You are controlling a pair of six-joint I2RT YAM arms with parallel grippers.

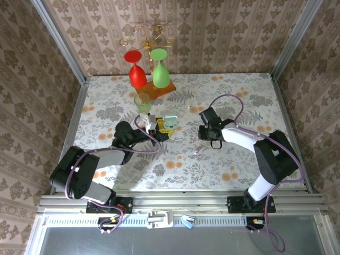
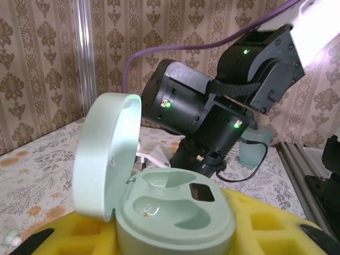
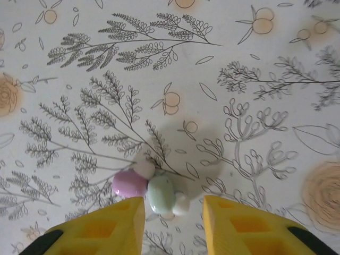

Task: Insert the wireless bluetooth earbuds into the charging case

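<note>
Near the counter's middle, the right wrist view shows the wireless bluetooth earbuds (image 3: 129, 183), lilac and pale, touching each other just before the right end effector (image 3: 172, 207), which is parted and empty. The left wrist view shows the left end effector (image 2: 170, 234) clamped on the open mint charging case (image 2: 175, 212), with the right arm (image 2: 202, 106) close behind it.

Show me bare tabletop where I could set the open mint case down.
Free: the table's near centre strip, and its far right corner. Crowded: far centre by the wine glasses, cup, and around the earbuds.

Lilac earbud (image 3: 129, 184) touching pale earbud (image 3: 160, 193)
</note>
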